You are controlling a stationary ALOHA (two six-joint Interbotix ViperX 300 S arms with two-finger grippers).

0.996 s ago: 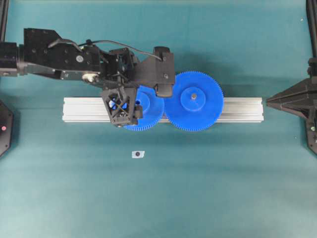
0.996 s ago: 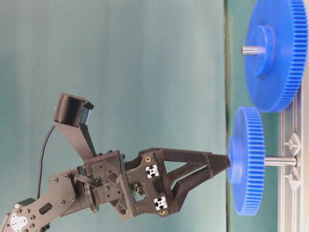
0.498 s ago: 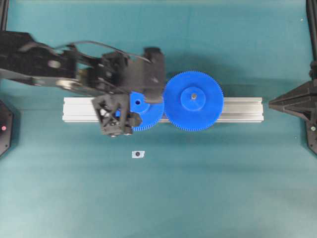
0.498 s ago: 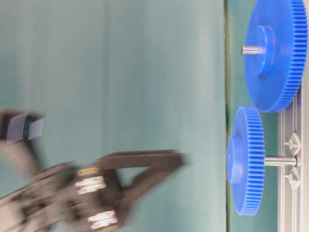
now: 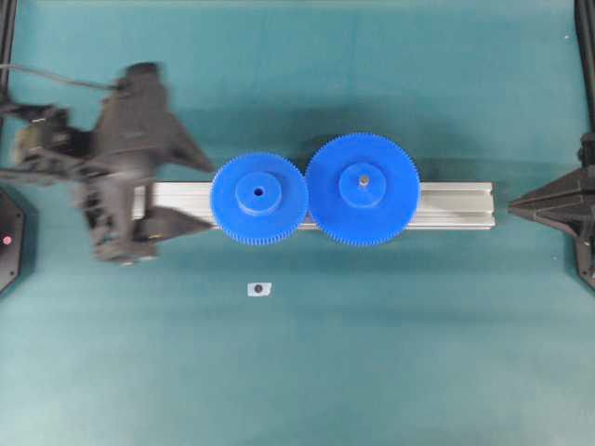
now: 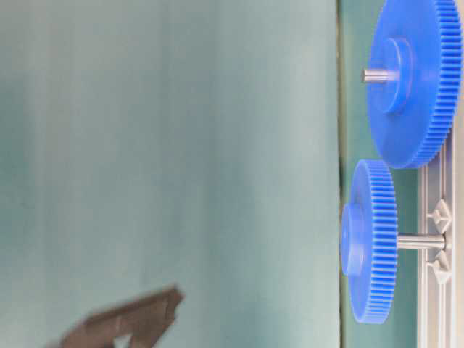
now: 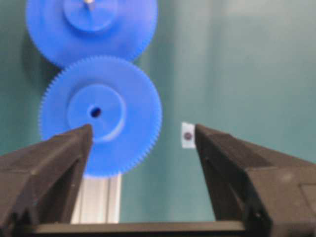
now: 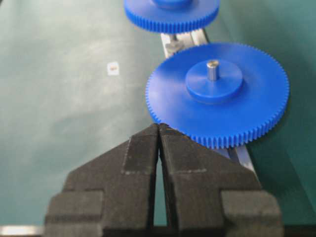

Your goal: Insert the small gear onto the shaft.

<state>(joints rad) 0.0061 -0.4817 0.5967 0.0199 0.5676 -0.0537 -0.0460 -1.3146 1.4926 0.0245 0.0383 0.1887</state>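
The small gear [image 5: 258, 198] sits on the aluminium rail, its teeth not meshing with the wider gear [image 5: 363, 189]. At table level the small gear [image 6: 370, 241] rides on the shaft [image 6: 420, 241], with a stretch of grey pin showing between it and the rail. My left gripper [image 5: 204, 195] hangs just left of the gear, open and empty, blurred by motion. From the left wrist, the left gripper [image 7: 143, 128] stands wide apart in front of the small gear [image 7: 100, 114]. My right gripper [image 5: 509, 197] rests shut at the rail's right end, empty.
The aluminium rail [image 5: 456, 204] runs left to right across the teal mat. A small white sticker [image 5: 258, 289] with a dark dot lies on the mat in front of the rail. The wider gear [image 8: 217, 91] with its grey pin lies just beyond my right gripper [image 8: 159, 126].
My left gripper has let go of the small gear's hub and pulled away to the left. The small gear stays on the shaft. The right arm has moved lower.
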